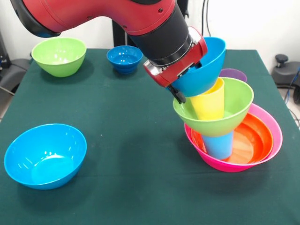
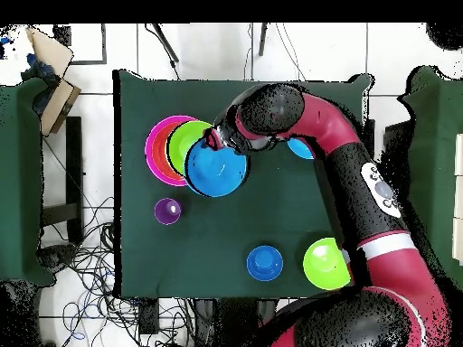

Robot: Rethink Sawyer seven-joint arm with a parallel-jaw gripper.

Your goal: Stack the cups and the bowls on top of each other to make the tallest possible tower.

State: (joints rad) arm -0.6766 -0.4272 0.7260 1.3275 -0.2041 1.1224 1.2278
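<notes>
The tower stands at the right: a large pink bowl holds an orange bowl, a light blue cup, a tilted lime green bowl and a yellow cup. My gripper is shut on the rim of a bright blue bowl, held tilted over the yellow cup. In the overhead view this blue bowl covers part of the tower, with my gripper at its edge. The purple cup stands behind the tower, and it also shows in the overhead view.
A second bright blue bowl sits at the near left. A lime green bowl and a small dark-blue footed bowl stand at the far left. They also show in the overhead view: green bowl, dark-blue bowl.
</notes>
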